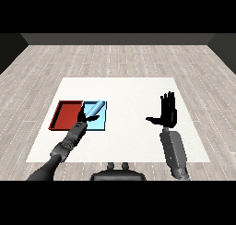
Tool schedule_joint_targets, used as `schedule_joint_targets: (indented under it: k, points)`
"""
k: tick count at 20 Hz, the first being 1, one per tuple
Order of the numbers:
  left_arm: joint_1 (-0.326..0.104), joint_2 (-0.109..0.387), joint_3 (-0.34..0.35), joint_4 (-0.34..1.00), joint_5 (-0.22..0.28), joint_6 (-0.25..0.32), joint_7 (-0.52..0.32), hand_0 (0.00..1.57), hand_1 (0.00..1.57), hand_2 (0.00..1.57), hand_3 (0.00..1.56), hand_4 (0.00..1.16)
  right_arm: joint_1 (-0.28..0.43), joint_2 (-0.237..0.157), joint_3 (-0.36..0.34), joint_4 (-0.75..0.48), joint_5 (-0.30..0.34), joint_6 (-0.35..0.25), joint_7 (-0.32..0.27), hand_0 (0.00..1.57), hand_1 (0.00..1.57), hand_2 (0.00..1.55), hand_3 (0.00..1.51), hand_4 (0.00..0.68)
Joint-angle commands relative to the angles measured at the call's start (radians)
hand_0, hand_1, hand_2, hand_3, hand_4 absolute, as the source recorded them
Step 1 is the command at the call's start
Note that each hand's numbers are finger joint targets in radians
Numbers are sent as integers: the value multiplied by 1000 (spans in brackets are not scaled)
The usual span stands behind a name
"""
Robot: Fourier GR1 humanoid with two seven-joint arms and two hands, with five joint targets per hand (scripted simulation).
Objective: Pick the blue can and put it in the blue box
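- left robot hand (83, 116) curled round light blue cylindrical can (94, 109), tilted, over light blue tray (102, 123)
- red tray (66, 115) right beside it on white tabletop (129, 95)
- right robot hand (168, 112) open, fingers straight, holding nothing, well apart from trays

Two grey segmented forearms — each ending in a black robot hand (168, 112).
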Motion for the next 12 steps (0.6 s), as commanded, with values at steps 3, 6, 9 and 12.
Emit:
schedule_joint_targets:
  k: [3,6,9,12]
  points:
    - [2,11,84,-164,62,31,-249,0,0,0,0,0,-72,6,-11,47,-4,-1,1,0,0,0,0,0]
    - [60,-20,111,-288,97,-120,-397,0,0,0,0,0,-21,0,17,-10,15,3,14,0,0,0,0,0]
    - [52,-24,105,-401,113,-268,-461,0,0,0,0,0,13,3,40,14,39,24,-11,0,0,0,0,0]
    - [194,3,88,-538,124,-368,-559,0,0,0,0,0,38,-11,51,4,42,33,18,0,0,0,0,0]
